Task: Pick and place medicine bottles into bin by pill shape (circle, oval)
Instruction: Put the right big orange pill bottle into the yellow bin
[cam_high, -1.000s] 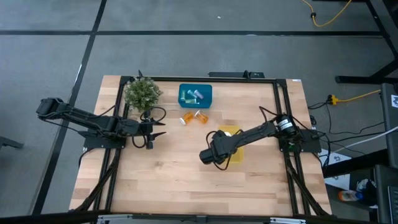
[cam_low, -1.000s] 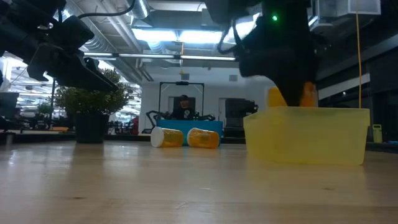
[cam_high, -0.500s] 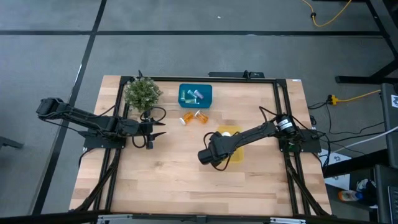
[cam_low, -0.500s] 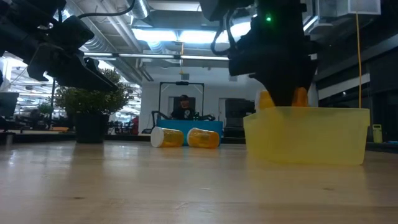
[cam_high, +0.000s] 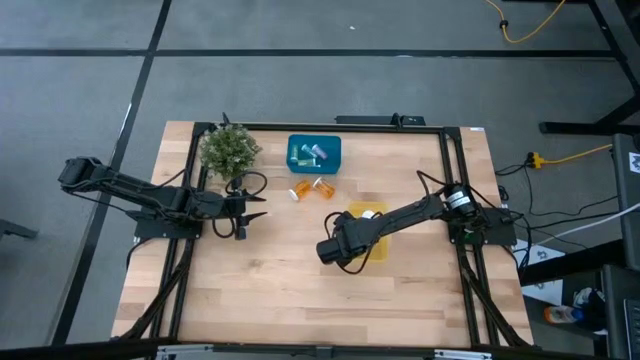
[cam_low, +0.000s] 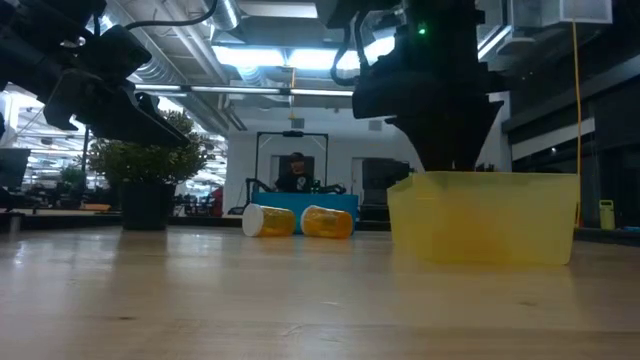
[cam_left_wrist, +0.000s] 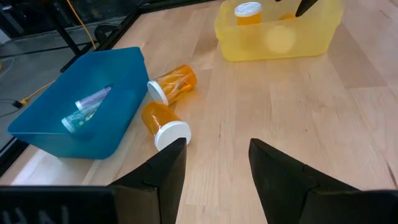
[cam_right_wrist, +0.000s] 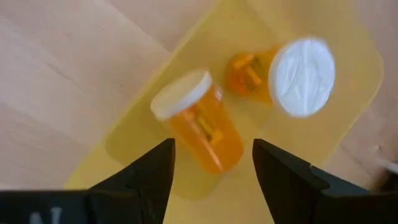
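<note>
My right gripper hangs open over the near end of the yellow bin, fingers pointing down. Below it, an orange bottle with a white cap lies in the bin, blurred and apart from the fingers. A second orange bottle sits in the bin beside it, its cap toward the camera. Two more orange bottles lie on their sides on the table in front of the blue bin, which holds pale bottles. My left gripper is open and empty at the table's left.
A potted plant stands at the far left, close to my left arm. A black frame runs along the table's left, right and far edges. Bare wood lies across the near half of the table.
My right gripper has drifted a little toward the table's near left corner over the yellow bin and has let go of the orange bottle. The bottle, which showed between the fingers above the bin's rim, has dropped into the bin.
</note>
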